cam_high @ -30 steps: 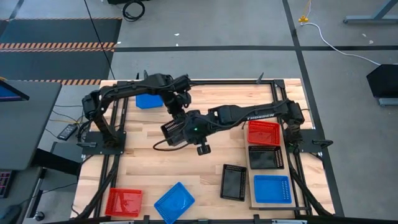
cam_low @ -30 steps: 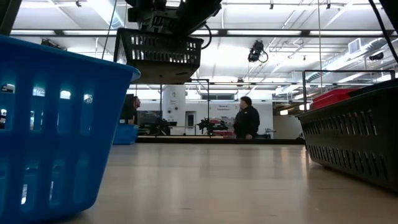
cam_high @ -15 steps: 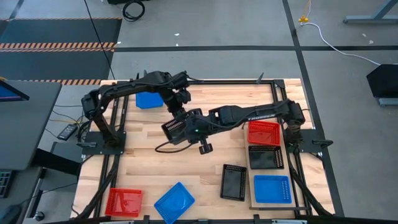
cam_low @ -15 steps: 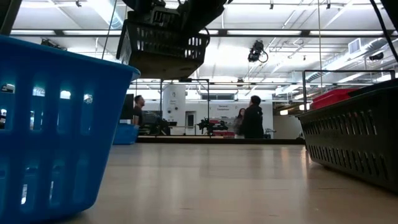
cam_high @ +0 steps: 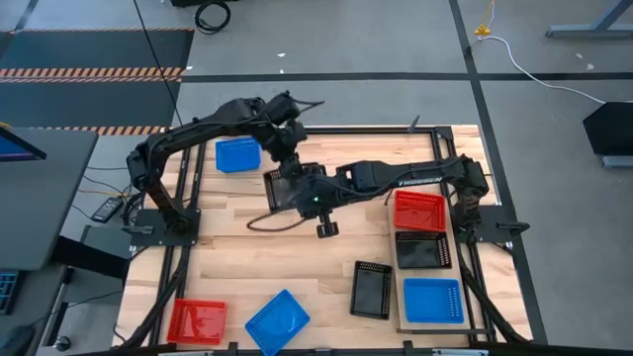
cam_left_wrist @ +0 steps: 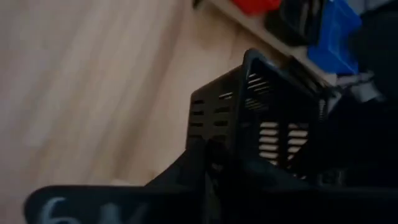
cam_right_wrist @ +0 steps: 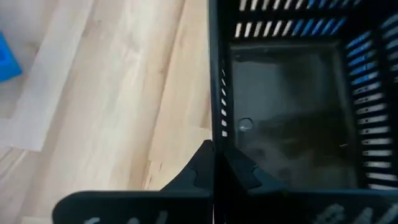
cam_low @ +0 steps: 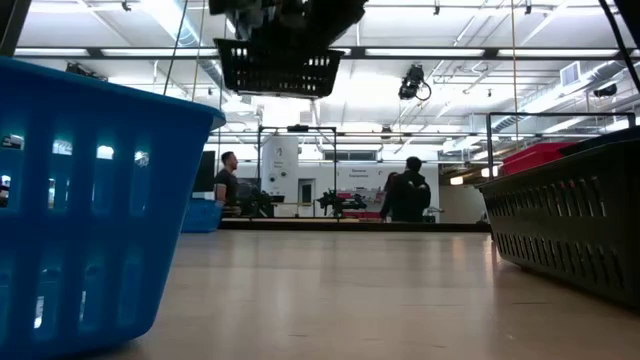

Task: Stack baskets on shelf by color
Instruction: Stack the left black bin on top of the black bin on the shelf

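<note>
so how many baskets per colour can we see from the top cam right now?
red basket: 2
blue basket: 3
black basket: 3
Total: 8 visible; any nested inside another can't be told.

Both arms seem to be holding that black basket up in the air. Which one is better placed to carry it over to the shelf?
Probably the right. Its gripper pinches the black basket wall, and its base sits beside the shelf. The left gripper is letting go of it, and that arm is mounted across the table.
</note>
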{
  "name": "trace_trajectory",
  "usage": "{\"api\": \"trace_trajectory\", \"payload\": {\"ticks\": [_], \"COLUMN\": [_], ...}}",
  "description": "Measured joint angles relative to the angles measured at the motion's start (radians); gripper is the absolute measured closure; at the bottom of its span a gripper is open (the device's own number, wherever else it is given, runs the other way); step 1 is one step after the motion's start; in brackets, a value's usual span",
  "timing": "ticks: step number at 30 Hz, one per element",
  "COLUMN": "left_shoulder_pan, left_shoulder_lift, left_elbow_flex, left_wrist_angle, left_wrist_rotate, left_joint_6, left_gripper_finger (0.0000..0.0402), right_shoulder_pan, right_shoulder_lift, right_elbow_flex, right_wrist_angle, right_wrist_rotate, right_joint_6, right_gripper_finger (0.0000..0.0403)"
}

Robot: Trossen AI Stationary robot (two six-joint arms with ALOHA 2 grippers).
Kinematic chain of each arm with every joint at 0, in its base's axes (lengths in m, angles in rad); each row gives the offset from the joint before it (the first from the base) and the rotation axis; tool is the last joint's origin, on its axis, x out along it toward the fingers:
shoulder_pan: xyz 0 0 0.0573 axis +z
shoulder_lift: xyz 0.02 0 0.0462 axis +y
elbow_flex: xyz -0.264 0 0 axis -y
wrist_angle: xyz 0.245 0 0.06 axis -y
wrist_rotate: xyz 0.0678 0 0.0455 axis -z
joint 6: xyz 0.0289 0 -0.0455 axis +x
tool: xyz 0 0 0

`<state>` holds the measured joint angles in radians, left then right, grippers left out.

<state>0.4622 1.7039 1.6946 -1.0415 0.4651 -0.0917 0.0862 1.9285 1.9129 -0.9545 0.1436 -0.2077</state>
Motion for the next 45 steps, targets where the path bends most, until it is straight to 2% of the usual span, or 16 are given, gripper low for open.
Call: {"api": "trace_trajectory", "payload": {"ticks": [4, 8, 12, 15, 20, 25, 37, 45], "left_shoulder_pan": [0.008, 0.019, 0.036, 0.043, 0.041, 0.041, 0.038, 0.026], "left_shoulder_lift": [-0.004, -0.002, -0.005, -0.005, -0.016, -0.018, -0.018, -0.018], "left_elbow_flex": [0.078, 0.142, 0.210, 0.258, 0.297, 0.305, 0.305, 0.305], "left_wrist_angle": [-0.024, -0.085, -0.163, -0.210, -0.190, -0.168, -0.134, -0.134], "left_wrist_rotate": [-0.087, -0.164, -0.181, -0.188, -0.221, -0.226, -0.226, -0.222], "left_joint_6": [0.007, 0.022, 0.059, 0.070, 0.077, 0.072, 0.077, 0.031], "left_gripper_finger": [0.0292, 0.0240, 0.0200, 0.0185, 0.0189, 0.0205, 0.0218, 0.0223], "right_shoulder_pan": [-0.037, -0.044, -0.047, -0.036, 0.016, 0.081, 0.310, 0.553], "right_shoulder_lift": [0.003, 0.001, -0.024, -0.059, -0.135, -0.227, -0.510, -0.634], "right_elbow_flex": [-0.002, -0.002, -0.002, -0.002, -0.002, -0.066, -0.418, -0.526], "right_wrist_angle": [-0.060, -0.130, -0.270, -0.396, -0.541, -0.587, -0.582, -0.558], "right_wrist_rotate": [-0.080, -0.077, -0.073, -0.096, -0.099, -0.099, -0.147, -0.075], "right_joint_6": [0.029, 0.030, 0.072, 0.155, 0.282, 0.445, 0.904, 0.971], "right_gripper_finger": [0.0394, 0.0394, 0.0394, 0.0394, 0.0394, 0.0394, 0.0393, 0.0393]}}
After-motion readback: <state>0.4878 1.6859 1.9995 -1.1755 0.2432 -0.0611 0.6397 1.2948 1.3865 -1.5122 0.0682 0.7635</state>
